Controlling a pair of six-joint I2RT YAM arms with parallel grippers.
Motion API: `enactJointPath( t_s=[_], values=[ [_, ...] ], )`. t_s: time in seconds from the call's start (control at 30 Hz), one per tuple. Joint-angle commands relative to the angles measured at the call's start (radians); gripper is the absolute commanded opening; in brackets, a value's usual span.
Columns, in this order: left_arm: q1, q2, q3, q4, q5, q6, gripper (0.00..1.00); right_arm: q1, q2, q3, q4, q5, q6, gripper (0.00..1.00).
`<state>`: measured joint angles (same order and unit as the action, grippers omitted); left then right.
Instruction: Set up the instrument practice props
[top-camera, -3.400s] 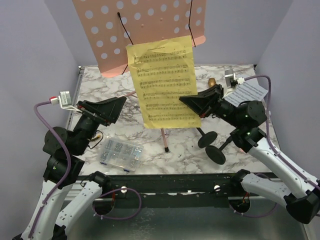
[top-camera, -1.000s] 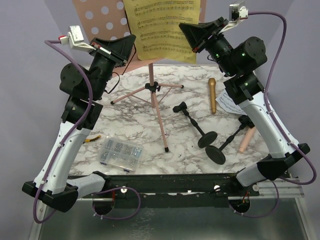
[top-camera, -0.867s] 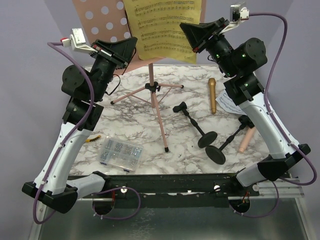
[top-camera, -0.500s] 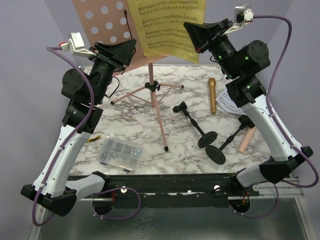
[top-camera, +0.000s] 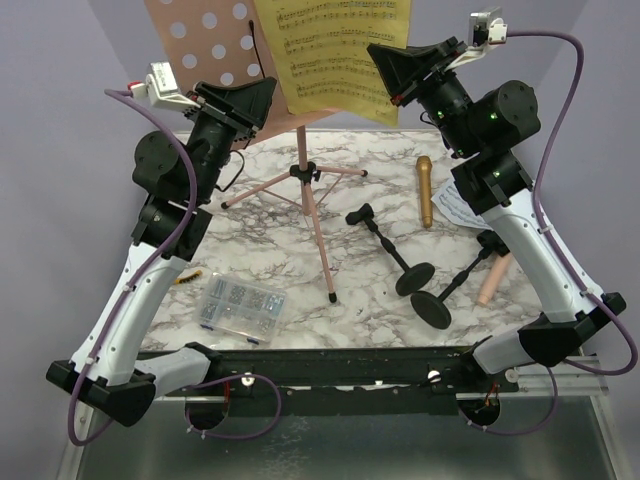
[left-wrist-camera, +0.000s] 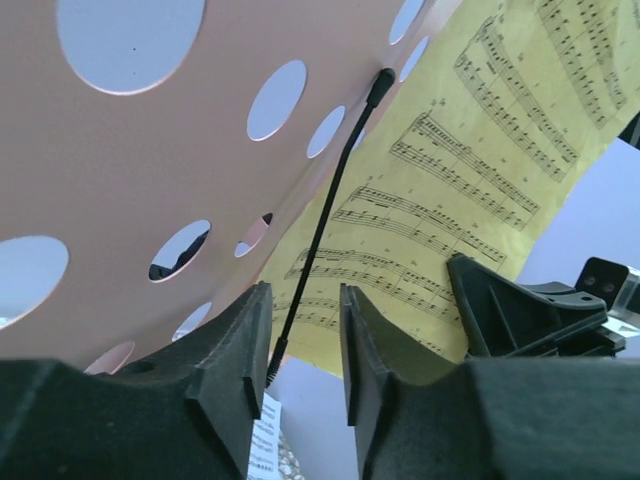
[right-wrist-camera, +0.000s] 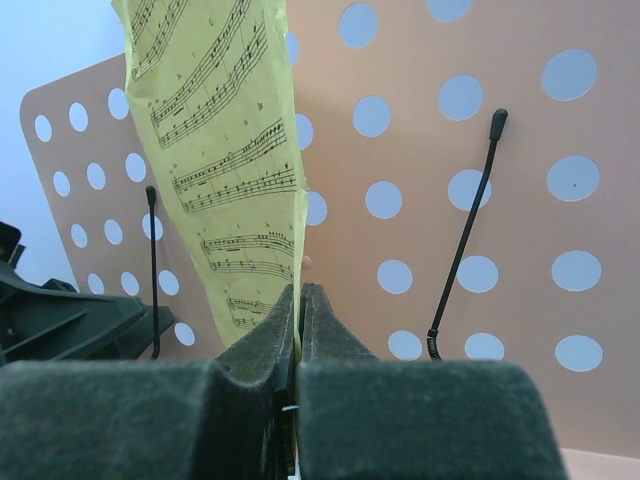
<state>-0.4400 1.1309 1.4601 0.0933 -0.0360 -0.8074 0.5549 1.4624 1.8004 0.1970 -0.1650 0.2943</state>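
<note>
Yellow sheet-music page (top-camera: 335, 50) is held in front of the pink perforated music rack (top-camera: 195, 55), at the top of the overhead view. The rack's tripod feet stand on the marble table (top-camera: 260, 245).

Right gripper (right-wrist-camera: 298, 295) is pinched fully closed on the page, low on its right side. The wrist view shows the paper running into the seam between the pads.

Left gripper (left-wrist-camera: 305, 300) is partly open at the rack's bottom edge with nothing clamped — only a black wire page-retainer (left-wrist-camera: 330, 210) shows through the gap.

On the table right of the tripod:
- gold microphone (top-camera: 424, 190)
- white page (top-camera: 455, 205), partly under the right arm
- two black round-based mic holders (top-camera: 413, 277), lying down
- pink microphone (top-camera: 492, 280) — just beside the nearer holder

Clear compartment box (top-camera: 240, 308) sits front left.
</note>
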Motion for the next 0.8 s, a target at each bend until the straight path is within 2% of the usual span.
enactJointPath(
  t_s=[0.0, 0.17, 0.3, 0.43, 0.77],
  values=[
    [0.001, 0.037, 0.039, 0.036, 0.015, 0.013, 0.36, -0.006, -0.001, 0.018, 0.029, -0.002, -0.001, 0.01],
    [0.001, 0.048, 0.054, 0.045, 0.025, 0.013, 0.23, -0.006, -0.002, 0.012, 0.034, -0.011, 0.007, 0.01],
    [0.001, 0.044, 0.047, 0.078, 0.035, 0.026, 0.09, -0.006, 0.003, 0.015, 0.039, -0.01, 0.011, 0.01],
    [0.001, 0.027, 0.017, 0.136, 0.087, 0.058, 0.0, -0.006, 0.006, 0.013, 0.051, 0.015, 0.029, 0.01],
    [0.001, -0.001, -0.034, 0.235, 0.201, 0.164, 0.0, -0.006, 0.024, 0.004, 0.099, -0.052, 0.033, 0.01]
  ],
)
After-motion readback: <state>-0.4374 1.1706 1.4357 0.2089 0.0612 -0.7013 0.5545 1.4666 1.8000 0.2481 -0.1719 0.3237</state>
